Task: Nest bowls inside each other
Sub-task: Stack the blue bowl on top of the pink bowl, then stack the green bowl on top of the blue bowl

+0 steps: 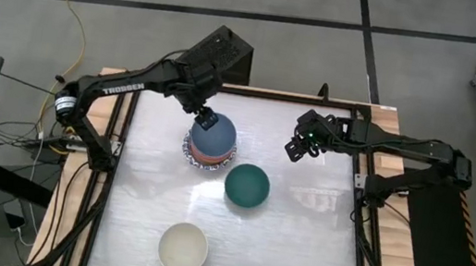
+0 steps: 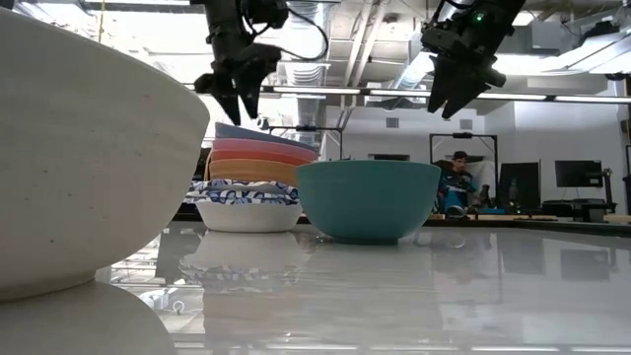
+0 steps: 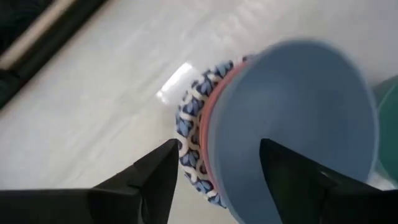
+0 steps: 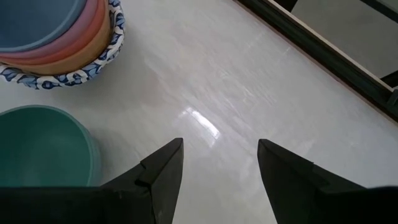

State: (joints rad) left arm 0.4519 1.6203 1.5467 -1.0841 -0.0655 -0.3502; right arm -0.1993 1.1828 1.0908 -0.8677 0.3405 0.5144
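A stack of nested bowls (image 1: 211,140) stands at the table's far left-centre. Its bottom bowl (image 2: 246,209) is white with a blue patterned rim; above it sit orange and pink ones, and a blue bowl (image 3: 292,118) is on top. My left gripper (image 3: 217,168) hangs open just above the blue bowl's rim, one finger over its inside and one outside, touching nothing. A dark green bowl (image 1: 246,186) stands alone on its base beside the stack. A cream bowl (image 1: 183,247) stands near the front edge. My right gripper (image 4: 221,165) hovers open over bare table at the far right.
The dark frame rail (image 4: 323,56) runs along the table's edges. The room behind the table shows a seated person (image 2: 455,182) and monitors. White tabletop (image 1: 297,244) lies bare at the right and near right.
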